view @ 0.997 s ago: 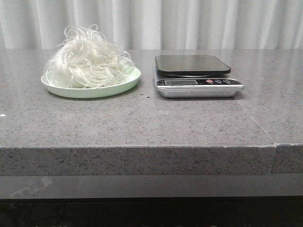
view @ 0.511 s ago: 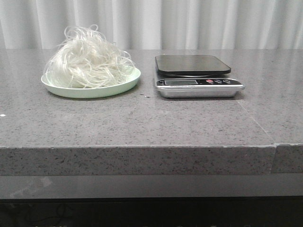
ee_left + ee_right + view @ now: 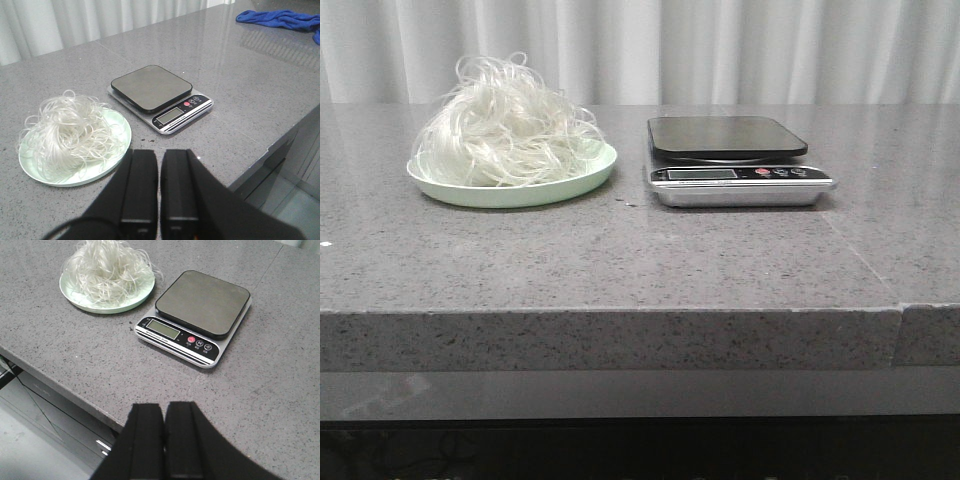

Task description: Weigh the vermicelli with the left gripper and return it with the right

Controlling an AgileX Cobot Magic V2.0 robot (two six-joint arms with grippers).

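Note:
The vermicelli [image 3: 505, 125], a fluffy white clump of thin strands, lies on a pale green plate [image 3: 565, 186] at the left of the grey stone table. It also shows in the left wrist view [image 3: 67, 132] and the right wrist view [image 3: 107, 267]. A kitchen scale [image 3: 730, 160] with a bare dark platform stands to its right. My left gripper [image 3: 159, 155] is shut and empty, held back from the plate near the table's front edge. My right gripper [image 3: 164, 407] is shut and empty over the front edge, short of the scale [image 3: 197, 315]. Neither gripper shows in the front view.
A blue cloth [image 3: 280, 19] lies far off on the table in the left wrist view. White curtains hang behind the table. The table's front edge [image 3: 620, 312] drops to a dark cabinet front below.

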